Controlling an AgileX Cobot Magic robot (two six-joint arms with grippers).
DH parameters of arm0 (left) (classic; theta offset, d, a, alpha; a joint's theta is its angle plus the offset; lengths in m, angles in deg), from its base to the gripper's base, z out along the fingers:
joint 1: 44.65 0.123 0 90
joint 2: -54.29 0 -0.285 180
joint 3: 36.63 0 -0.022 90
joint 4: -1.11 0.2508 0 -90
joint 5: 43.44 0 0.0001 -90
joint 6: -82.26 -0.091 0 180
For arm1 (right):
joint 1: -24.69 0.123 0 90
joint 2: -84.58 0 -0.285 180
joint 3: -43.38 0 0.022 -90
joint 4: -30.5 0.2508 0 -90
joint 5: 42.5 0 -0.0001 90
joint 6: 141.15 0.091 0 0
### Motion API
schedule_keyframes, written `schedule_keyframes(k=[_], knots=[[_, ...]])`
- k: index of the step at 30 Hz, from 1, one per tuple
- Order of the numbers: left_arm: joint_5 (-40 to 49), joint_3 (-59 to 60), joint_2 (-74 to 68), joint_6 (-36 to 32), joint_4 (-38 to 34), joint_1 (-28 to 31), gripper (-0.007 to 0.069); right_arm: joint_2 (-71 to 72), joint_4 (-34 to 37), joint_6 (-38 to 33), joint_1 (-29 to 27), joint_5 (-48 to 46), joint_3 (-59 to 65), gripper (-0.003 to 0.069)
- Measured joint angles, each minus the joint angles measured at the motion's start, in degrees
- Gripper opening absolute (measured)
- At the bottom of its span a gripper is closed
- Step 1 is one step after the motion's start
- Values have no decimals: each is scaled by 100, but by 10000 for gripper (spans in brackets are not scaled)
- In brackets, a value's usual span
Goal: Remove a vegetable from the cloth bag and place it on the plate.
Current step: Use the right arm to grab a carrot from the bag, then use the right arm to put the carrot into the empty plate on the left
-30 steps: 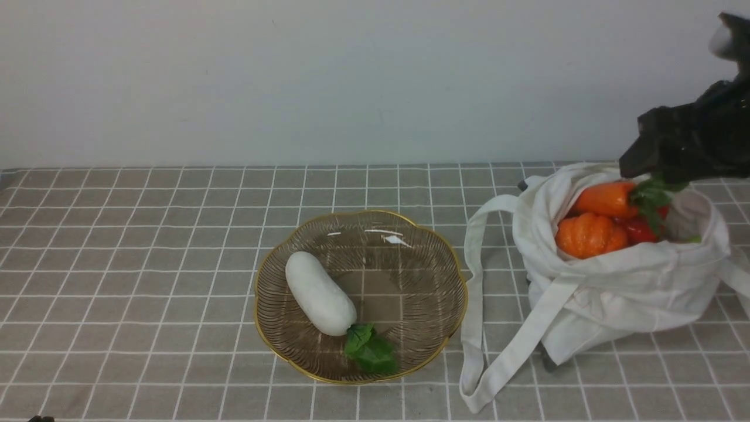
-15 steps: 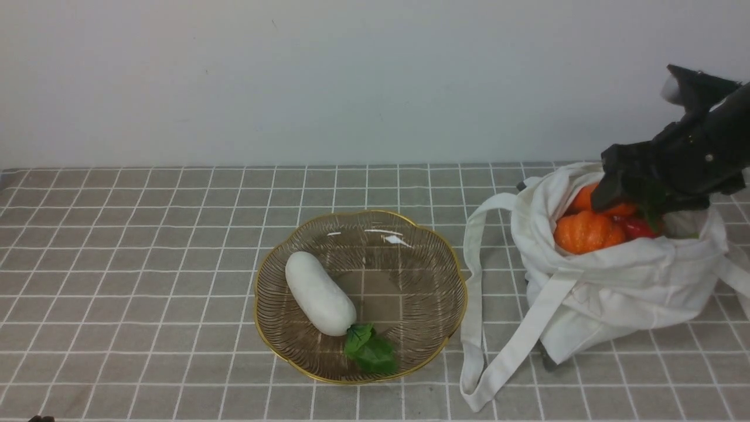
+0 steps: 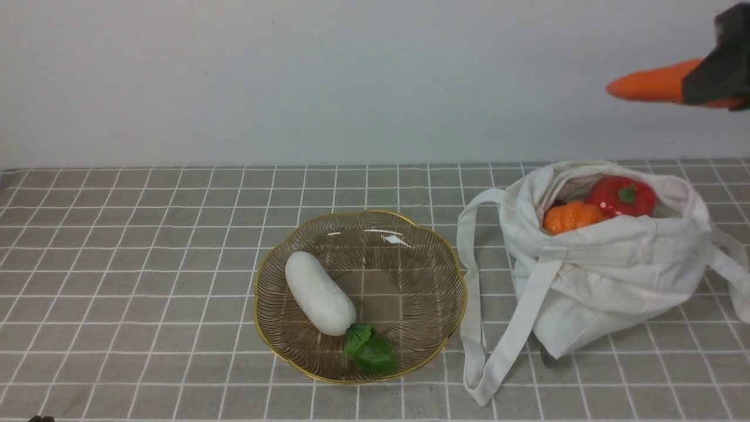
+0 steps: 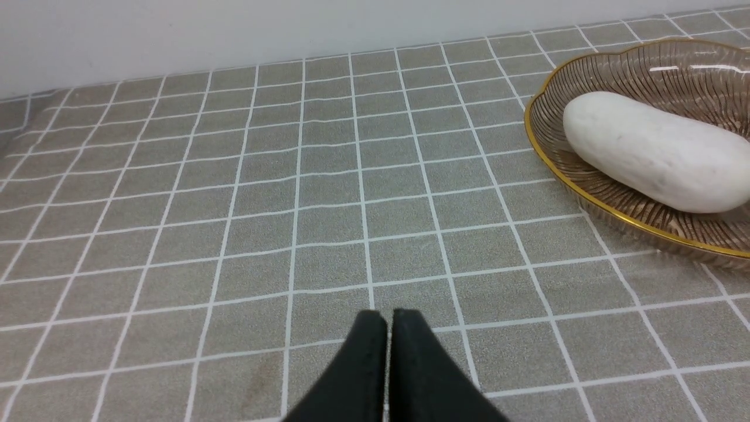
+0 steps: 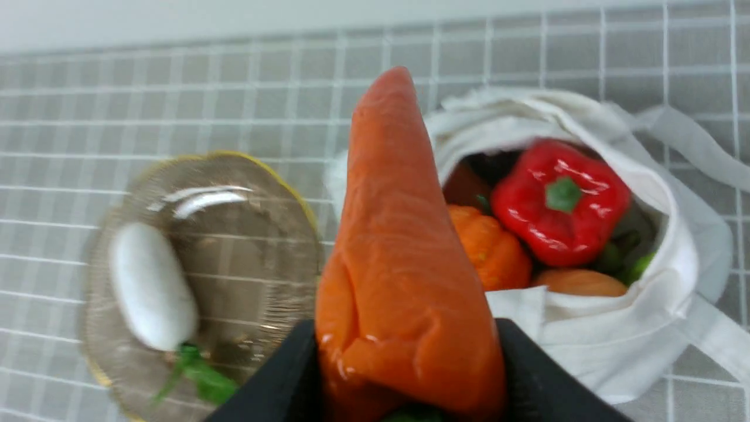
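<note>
Right gripper (image 5: 410,381): is clamping its two black jaws on the thick end of the carrot (image 3: 644,85), one on each flank, and is carrying it high in the air. Gripping the heavy end is probably keeping the long body from swinging.
Tablecloth (image 3: 146,264): is lying flat under everything, its grey checked surface giving the plate and the bag a level base.
Cloth bag (image 3: 609,275): is slumping on the right of the table with its mouth gaping upward, likely because what is inside is propping the soft fabric open. One strap (image 3: 474,328) is trailing down just beside the plate's right rim.
Plate (image 3: 422,275): is sitting just left of the bag, near enough that the carry is looking short. Its right half is showing bare glass, so that is looking like the natural landing spot.
Carrot: is hanging roughly level, well above the bag and clear of it, with its tip pointing left toward the plate side. It is not yet over the plate.
Radish (image 3: 319,293): is lying slantwise on the plate's left half with its leaves toward the near rim, so it is leaving room beside it.
Red pepper (image 3: 621,196): is resting on top inside the bag's mouth.
Pumpkin (image 3: 571,217): is nestling just beside the pepper against the bag's left wall.
Left gripper (image 4: 387,319): is waiting low over bare cloth on the plate's left side, fingers pressed together and holding nothing, seemingly parked out of the way.
</note>
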Motion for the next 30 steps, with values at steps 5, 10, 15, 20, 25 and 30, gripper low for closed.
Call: schedule_keyframes(k=[5,10,15,20,25,30], knots=[[0,0,0,0,0,0,-5,191,466,-189,696,-40,-6,314],[0,0,0,0,0,0,-5,-488,430,-268,2038,32,366,314],[0,0,0,0,0,0,-5,-1605,-461,393,2972,631,492,314],[0,0,0,0,0,0,-5,-2607,-855,1181,3199,1698,330,314],[0,0,0,0,0,0,-5,-3122,-813,1159,3200,2196,52,382],[0,0,0,0,0,0,-5,-3170,-843,1159,3200,1773,-247,528]])
